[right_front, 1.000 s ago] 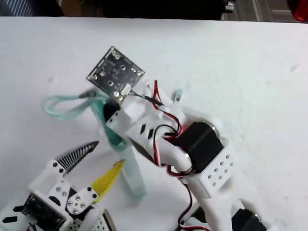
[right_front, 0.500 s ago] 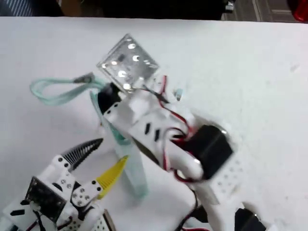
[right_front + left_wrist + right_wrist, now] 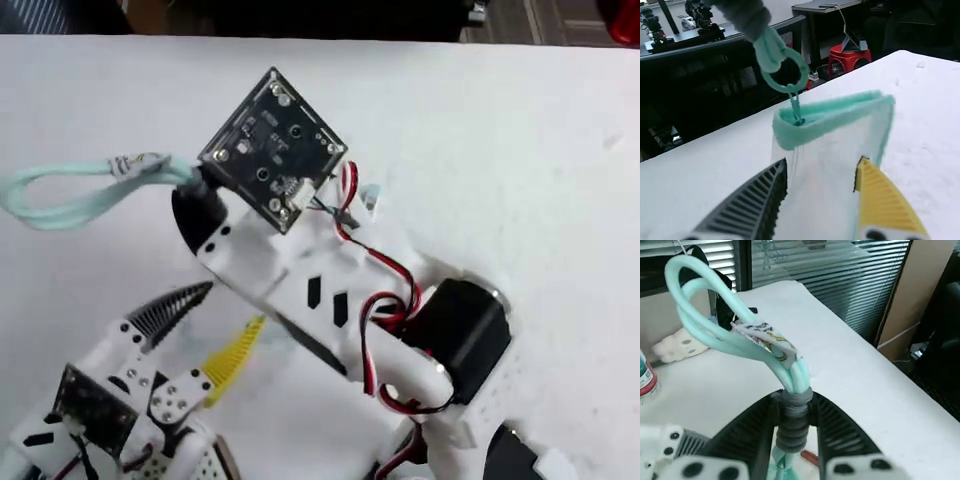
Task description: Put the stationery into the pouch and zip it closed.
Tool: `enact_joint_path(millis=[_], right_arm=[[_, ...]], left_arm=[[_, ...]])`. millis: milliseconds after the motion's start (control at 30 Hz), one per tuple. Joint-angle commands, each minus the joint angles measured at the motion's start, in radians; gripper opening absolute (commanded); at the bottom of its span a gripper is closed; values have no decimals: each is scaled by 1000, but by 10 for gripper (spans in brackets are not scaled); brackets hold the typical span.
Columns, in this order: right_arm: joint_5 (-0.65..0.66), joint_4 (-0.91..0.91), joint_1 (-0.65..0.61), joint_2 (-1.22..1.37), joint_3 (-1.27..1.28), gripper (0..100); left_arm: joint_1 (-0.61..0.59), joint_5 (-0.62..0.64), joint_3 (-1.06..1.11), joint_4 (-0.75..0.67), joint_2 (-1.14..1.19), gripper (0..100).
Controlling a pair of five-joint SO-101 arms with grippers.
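The left gripper (image 3: 820, 167) is spread wide, its grey and yellow fingers flanking the clear plastic pouch with mint-green fabric trim (image 3: 832, 111). Beyond it, the right gripper (image 3: 792, 407) is clamped on the grey-wrapped base of the pale mint cord loop (image 3: 700, 320) hanging from the pouch's zipper.

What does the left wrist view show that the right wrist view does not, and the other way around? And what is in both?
Left wrist view: the pouch with its teal edge, and the left gripper open, the pouch seen between its fingers. Right wrist view: the teal cord loop with a label, and the right gripper shut on the grey wrap. Both: that grey wrap and the white table.
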Motion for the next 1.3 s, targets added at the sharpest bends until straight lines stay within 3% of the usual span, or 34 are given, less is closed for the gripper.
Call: enact_joint_path(millis=[0, 267, 533, 700, 933, 1033, 1267], right_arm=[[-8, 31, -10, -2, -37, 15], [-6, 54, -10, -24, -37, 15], [-6, 62, -10, -74, -29, 15], [-6, 93, -10, -76, -37, 15], [-6, 182, -12, -97, -37, 15], [-6, 174, -12, -145, -37, 15], [-5, 153, -12, -177, -31, 16]], left_arm=[[-67, 3, 25, -46, -1, 242], [-70, -11, 31, -38, -1, 242], [-71, -267, -107, 21, -1, 241], [-70, -400, -41, 43, 2, 270], [-70, -388, 14, 15, 1, 298], [-64, -328, 32, 3, 1, 299], [-61, -299, 210, -132, 1, 321]])
